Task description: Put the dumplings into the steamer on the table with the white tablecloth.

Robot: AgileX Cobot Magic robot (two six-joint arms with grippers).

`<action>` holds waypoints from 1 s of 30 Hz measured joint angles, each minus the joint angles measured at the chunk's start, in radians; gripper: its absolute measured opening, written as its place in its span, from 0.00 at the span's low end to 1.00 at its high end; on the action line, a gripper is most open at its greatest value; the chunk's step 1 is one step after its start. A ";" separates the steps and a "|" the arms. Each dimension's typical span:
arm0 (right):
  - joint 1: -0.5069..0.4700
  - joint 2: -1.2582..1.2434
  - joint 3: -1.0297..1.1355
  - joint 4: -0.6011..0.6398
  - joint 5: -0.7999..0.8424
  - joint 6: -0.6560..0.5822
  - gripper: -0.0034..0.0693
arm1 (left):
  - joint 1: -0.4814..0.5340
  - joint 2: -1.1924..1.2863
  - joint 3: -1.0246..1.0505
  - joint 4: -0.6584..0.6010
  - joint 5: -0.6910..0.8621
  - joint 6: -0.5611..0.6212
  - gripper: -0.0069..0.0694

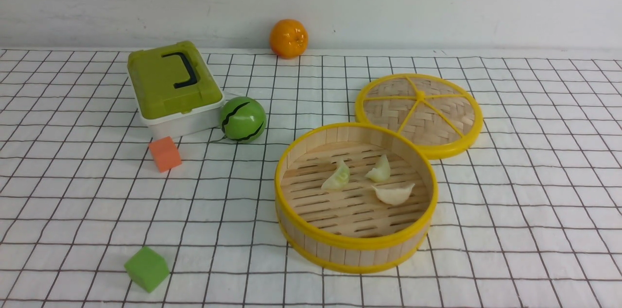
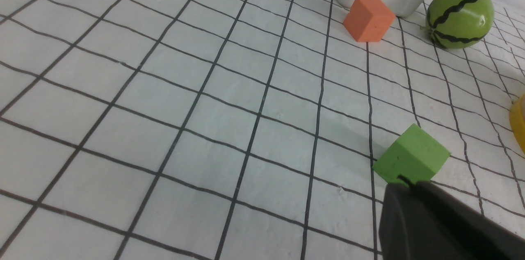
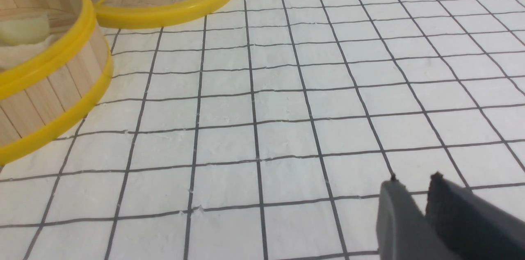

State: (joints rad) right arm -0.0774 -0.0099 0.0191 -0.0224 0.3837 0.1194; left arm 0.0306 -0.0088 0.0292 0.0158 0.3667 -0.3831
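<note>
All three dumplings lie on the slatted floor of the steamer, on the counter's white tablecloth, well apart from both jaws. The right jaws stand nearly together, empty. The left jaws are shut, empty; a green cube sits just beyond them.

bright, even light | soft faint shadows | wrist views slightly soft
</note>
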 joint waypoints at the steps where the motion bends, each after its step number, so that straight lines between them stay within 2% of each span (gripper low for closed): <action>1: 0.000 0.000 0.000 0.000 0.000 0.000 0.21 | 0.000 0.000 0.000 0.000 0.000 0.000 0.07; 30: 0.000 0.000 0.000 0.000 0.000 0.000 0.26 | 0.000 0.000 0.000 0.000 0.000 0.000 0.10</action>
State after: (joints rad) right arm -0.0774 -0.0099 0.0191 -0.0224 0.3837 0.1194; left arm 0.0306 -0.0088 0.0292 0.0158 0.3667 -0.3831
